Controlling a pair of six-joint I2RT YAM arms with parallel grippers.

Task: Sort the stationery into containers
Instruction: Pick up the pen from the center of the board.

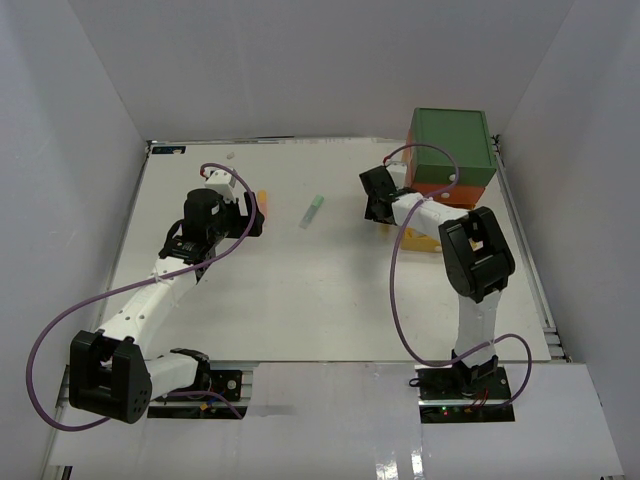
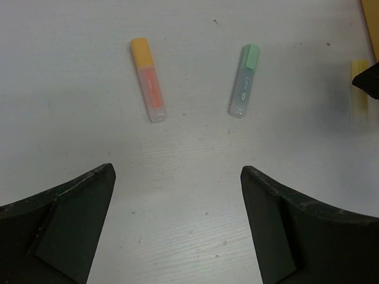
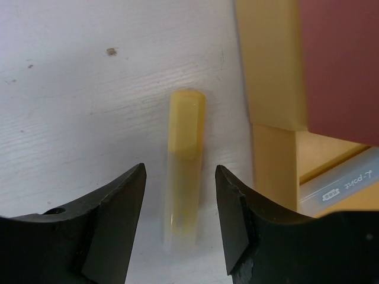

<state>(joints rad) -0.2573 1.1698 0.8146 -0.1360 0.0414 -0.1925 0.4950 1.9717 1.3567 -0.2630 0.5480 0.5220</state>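
Right end effector (image 3: 179, 171) astride yellow highlighter (image 3: 186, 136), left end effector (image 2: 177, 170) spread wide

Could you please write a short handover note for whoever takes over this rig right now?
Left gripper: open and empty, over bare table just short of the orange highlighter and the green highlighter.
Right gripper: open, one jaw on each side of the yellow highlighter, which lies flat beside the yellow drawer. Not yet gripped.
Done: the yellow drawer is open, with at least one clear-bodied marker inside.
Left: grip and stow the yellow highlighter, then sort the orange and green ones. What the other drawers hold cannot be seen.
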